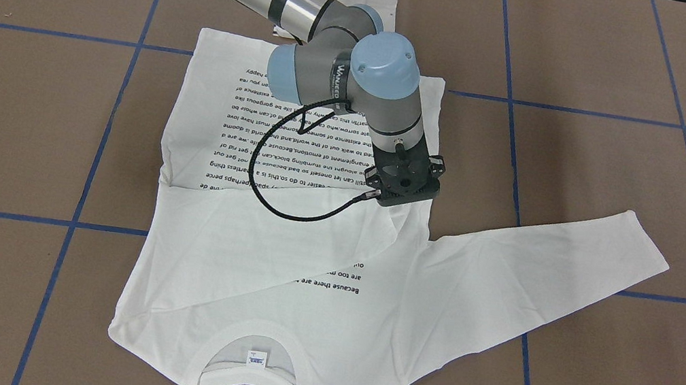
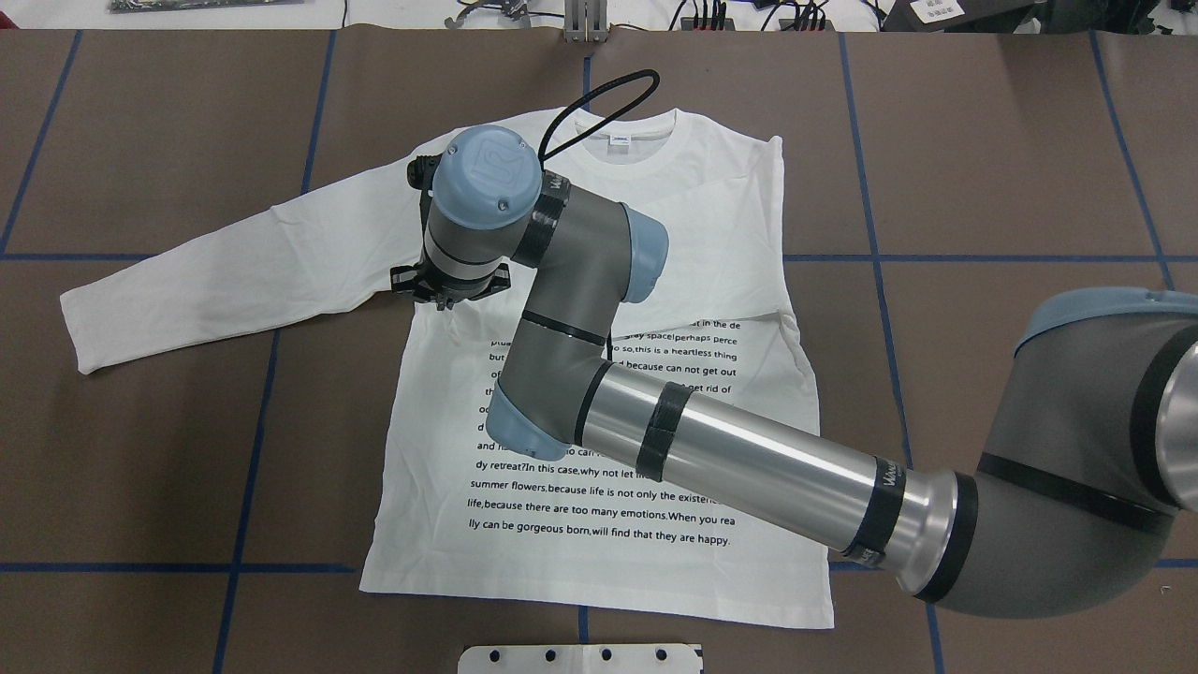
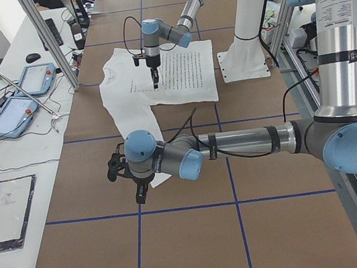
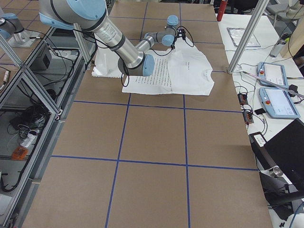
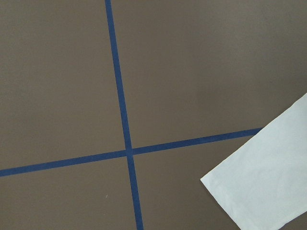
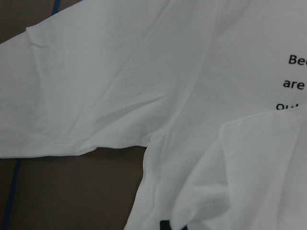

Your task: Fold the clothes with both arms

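I have the T-shirt flat at mid-counter, collar toward the far edge, hem toward the near edge. It looks like thin, limp cotton: light and unbreakable, but likely to drag and wrinkle on the brown paper, so I'd pinch seams or cuffs. The folded sleeve crosses the chest; the outstretched sleeve runs toward the left end. The right pincer hangs over that armpit, the left pincer over the cuff. I cannot tell how wide the left stands; the right is nearly shut. Blue tape grids the surface; teach pendants lie beyond the far edge.
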### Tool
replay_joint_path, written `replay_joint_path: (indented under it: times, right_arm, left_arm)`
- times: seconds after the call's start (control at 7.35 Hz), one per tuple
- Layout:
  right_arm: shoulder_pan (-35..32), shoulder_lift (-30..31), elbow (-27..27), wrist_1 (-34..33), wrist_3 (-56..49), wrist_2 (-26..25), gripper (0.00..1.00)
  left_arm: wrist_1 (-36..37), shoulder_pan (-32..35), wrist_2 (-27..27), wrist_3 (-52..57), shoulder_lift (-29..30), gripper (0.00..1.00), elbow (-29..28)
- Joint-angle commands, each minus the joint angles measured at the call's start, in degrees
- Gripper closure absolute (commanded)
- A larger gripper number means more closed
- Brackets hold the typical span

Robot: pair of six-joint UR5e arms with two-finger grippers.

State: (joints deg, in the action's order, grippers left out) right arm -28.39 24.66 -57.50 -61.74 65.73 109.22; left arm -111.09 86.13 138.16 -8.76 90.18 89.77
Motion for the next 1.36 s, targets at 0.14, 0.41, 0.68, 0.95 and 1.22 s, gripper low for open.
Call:
replay_joint_path:
  times: [0.14, 0.41, 0.68, 0.95, 1.22]
  right_arm:
    - [2.6, -0.8, 1.5, 4.7, 0.0, -4.4, 0.0]
    - [2.6, -0.9, 1.2, 4.7, 0.3, -5.1, 0.0]
    - [1.5, -0.7, 0.7, 4.4, 0.8, -5.3, 0.0]
    - [-3.8, 3.4, -1.7, 3.7, 0.0, -5.2, 0.0]
    - [-8.2, 11.1, -10.5, -3.0, -1.6, -5.0, 0.01]
  left_arm:
    - [0.0, 0.0, 0.0, 0.1, 0.3, 0.0, -0.1]
    - [-0.1, 0.1, 0.0, 0.1, 0.2, 0.0, -0.1]
    - [-0.1, 0.1, 0.0, 0.0, 0.2, 0.0, -0.1]
    - [-0.1, 0.1, 0.0, -0.5, 0.7, 0.0, 0.0]
    - [0.0, 0.1, 0.0, -0.7, 1.1, 0.0, 0.0]
